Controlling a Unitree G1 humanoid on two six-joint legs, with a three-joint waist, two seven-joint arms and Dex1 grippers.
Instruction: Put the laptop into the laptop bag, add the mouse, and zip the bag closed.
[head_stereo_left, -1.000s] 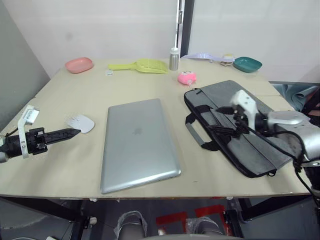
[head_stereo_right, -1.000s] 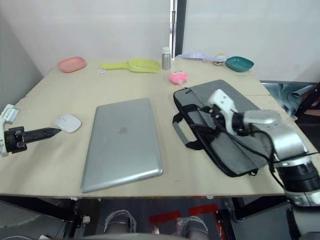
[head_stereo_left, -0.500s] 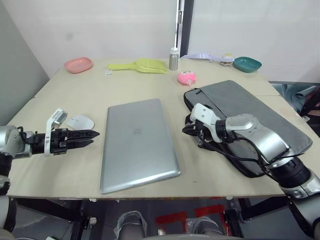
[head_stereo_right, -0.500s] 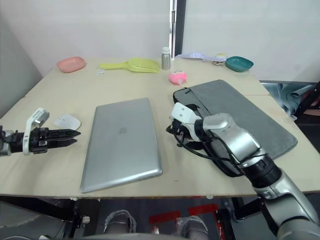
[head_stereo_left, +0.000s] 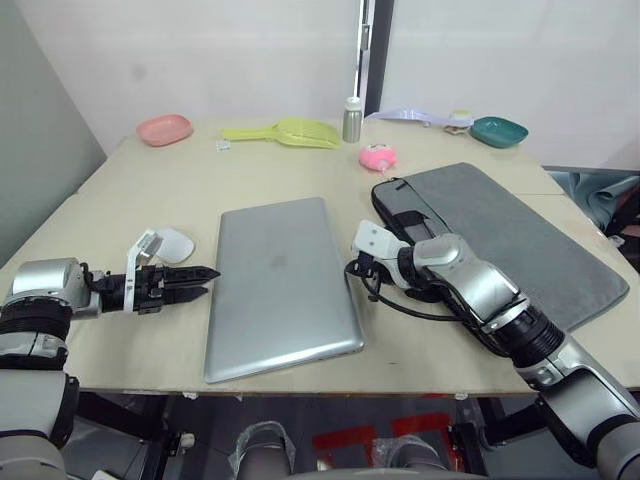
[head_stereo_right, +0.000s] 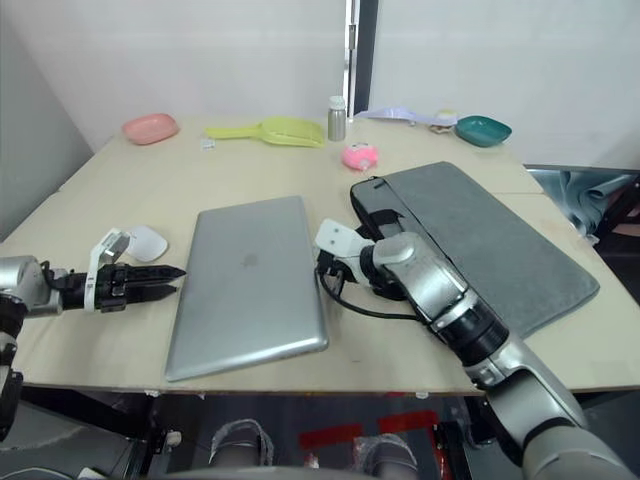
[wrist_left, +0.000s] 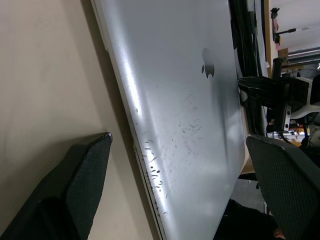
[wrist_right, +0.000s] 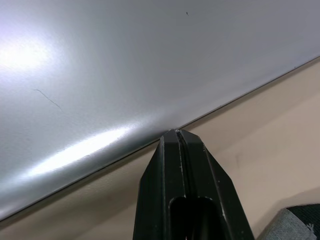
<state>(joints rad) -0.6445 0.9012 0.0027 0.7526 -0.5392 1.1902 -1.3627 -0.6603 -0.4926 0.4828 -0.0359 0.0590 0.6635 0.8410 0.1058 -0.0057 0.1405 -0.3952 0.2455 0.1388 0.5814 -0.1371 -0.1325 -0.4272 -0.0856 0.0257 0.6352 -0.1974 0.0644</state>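
From the left eye view, you have the laptop (head_stereo_left: 280, 285) lying flat and closed in the middle of the table (head_stereo_left: 150, 200), its long axis running away from you toward the far edge. The bag (head_stereo_left: 510, 245) lies to its right, well apart from the mouse (head_stereo_left: 172, 243), which sits near the laptop's left side. Your left gripper (head_stereo_left: 195, 283) comes in low from the left, fingers spread, tips just short of the laptop's left long edge. Your right gripper (head_stereo_left: 352, 268) sits at the right long edge, between laptop and bag.

The right eye view gives you the same layout: both arms flank the laptop across its short width, one on each long edge, with the right arm (head_stereo_right: 440, 290) lying over the bag's near corner.

In the left wrist view, your two fingers stand wide apart with the laptop's edge running between them, the near finger (wrist_left: 85, 180) over bare table. Nothing is held.

In the right wrist view, your fingers (wrist_right: 182, 165) are pressed together into a single wedge, the tip touching the laptop's edge where it meets the table. It looks set to push against that edge rather than pinch it, so the laptop likely slides left into the left gripper's open fingers.
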